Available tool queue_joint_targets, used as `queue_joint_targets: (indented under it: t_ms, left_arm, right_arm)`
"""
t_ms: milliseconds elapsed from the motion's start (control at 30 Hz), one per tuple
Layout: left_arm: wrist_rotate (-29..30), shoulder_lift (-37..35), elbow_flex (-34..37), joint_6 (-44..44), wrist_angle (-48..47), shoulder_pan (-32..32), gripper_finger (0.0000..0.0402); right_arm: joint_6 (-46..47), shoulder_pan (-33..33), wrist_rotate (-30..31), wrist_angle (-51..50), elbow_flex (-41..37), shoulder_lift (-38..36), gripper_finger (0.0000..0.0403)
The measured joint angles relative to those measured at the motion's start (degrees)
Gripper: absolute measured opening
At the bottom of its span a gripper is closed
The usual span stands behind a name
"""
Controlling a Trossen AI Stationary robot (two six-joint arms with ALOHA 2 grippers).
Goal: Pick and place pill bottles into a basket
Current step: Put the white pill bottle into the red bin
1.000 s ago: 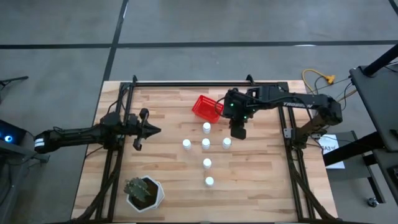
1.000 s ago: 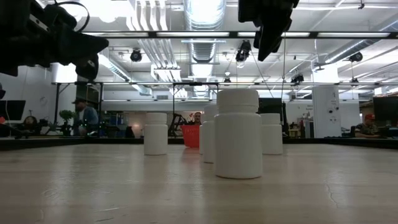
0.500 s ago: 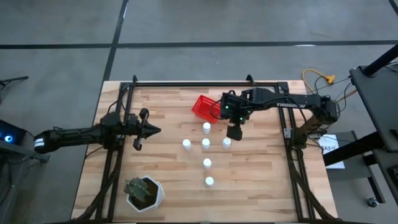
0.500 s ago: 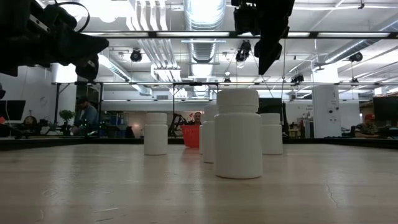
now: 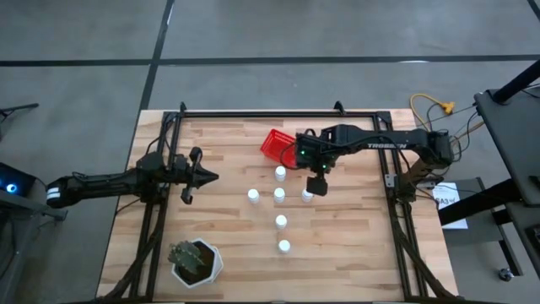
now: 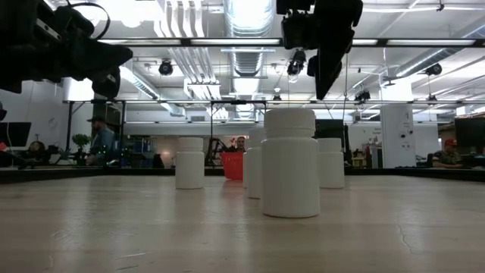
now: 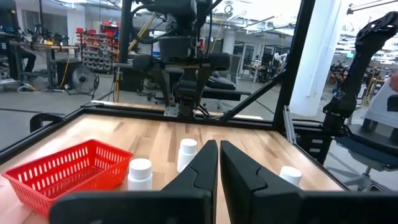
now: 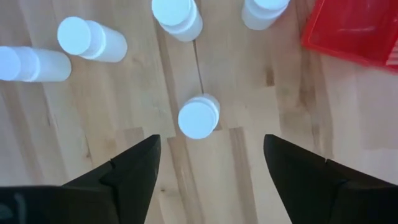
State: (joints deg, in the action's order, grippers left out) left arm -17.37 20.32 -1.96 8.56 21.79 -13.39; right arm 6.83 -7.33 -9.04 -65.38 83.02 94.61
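Six white pill bottles stand upright on the wooden table: one (image 5: 281, 172) near the red basket (image 5: 278, 143), a row of three (image 5: 279, 195), and two nearer (image 5: 281, 221), (image 5: 284, 247). My right gripper (image 5: 316, 184) hangs open, pointing steeply down, above the row's right-hand bottle (image 8: 199, 116), which shows just ahead of its spread fingers (image 8: 134, 165); it touches nothing. In the low view my right gripper (image 6: 326, 68) is well above the bottle tops. My left gripper (image 5: 207, 177) waits level at the table's left, shut and empty (image 7: 217, 168).
A white pot with a green plant (image 5: 196, 262) stands at the near left corner. Black frame rails (image 5: 396, 219) run along the table's sides and far edge. Bare wood lies right of the bottles. People sit in the room beyond the table (image 6: 102, 140).
My right gripper has come down and shifted a little toward the table's near left, closing in on the right-hand bottle of the row. The bottles and the basket have stayed put.
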Motion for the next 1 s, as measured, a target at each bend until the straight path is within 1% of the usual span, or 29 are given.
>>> queue_joint_targets:
  t_ms: [167,533,733,1000]
  left_arm:
    - [0.00,0.00,0.00,0.00,-0.03,0.00,0.0001]
    - [0.00,0.79,0.00,0.00,-0.02,0.00,0.0001]
    - [0.00,1.69,0.00,-0.39,-0.01,0.01,0.0001]
    - [0.00,2.29,0.00,-0.59,0.04,0.00,0.0001]
  right_arm:
    - [2.49,0.20,0.02,-1.06,0.00,-0.41,0.0282]
    - [3.90,0.85,1.05,-1.25,0.00,-0.46,0.0328]
    - [2.57,2.07,0.15,-1.27,0.00,-0.46,0.0342]
    - [0.46,3.61,0.13,-1.52,0.00,4.35,0.0343]
